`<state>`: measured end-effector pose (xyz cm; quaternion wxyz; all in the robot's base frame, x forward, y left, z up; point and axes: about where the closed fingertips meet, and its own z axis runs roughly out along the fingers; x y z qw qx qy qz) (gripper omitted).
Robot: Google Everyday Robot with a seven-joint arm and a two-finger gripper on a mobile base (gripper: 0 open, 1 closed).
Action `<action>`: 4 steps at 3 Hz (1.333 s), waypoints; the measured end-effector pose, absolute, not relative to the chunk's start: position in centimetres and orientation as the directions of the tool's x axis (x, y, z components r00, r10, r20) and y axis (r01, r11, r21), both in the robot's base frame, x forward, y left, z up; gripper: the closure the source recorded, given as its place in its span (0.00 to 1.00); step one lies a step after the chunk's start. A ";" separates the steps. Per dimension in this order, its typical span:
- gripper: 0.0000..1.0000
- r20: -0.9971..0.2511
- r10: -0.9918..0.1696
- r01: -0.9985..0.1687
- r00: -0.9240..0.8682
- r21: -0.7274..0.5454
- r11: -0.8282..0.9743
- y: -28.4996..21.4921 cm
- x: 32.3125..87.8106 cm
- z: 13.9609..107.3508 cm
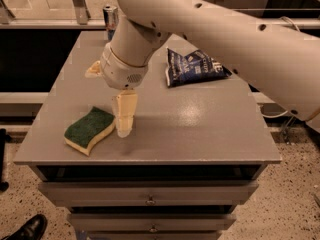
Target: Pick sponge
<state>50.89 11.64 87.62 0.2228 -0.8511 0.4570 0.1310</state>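
The sponge [90, 130], dark green on top with a pale yellow base, lies flat near the front left of the grey table [200, 129]. My gripper [107, 103] hangs from the big white arm just right of and above the sponge. Its jaws stand open. One cream finger [124, 115] points down, its tip right by the sponge's right edge. The other finger [93, 70] shows partly behind the wrist, farther back. Nothing is held.
A dark blue chip bag [192, 66] lies at the back right of the table. A drink can [111, 16] stands at the back left corner. Drawers [150, 194] sit below the front edge. A shoe [30, 228] is on the floor at lower left.
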 end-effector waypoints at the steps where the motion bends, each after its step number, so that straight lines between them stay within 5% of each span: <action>1: 0.00 -0.435 -0.676 -0.801 0.594 -0.249 -0.544 14.1 50.3 86.2; 2: 0.00 -0.438 -0.652 -0.778 0.619 -0.233 -0.583 15.5 50.0 84.8; 4: 0.38 -0.440 -0.650 -0.775 0.619 -0.210 -0.596 16.2 50.1 82.8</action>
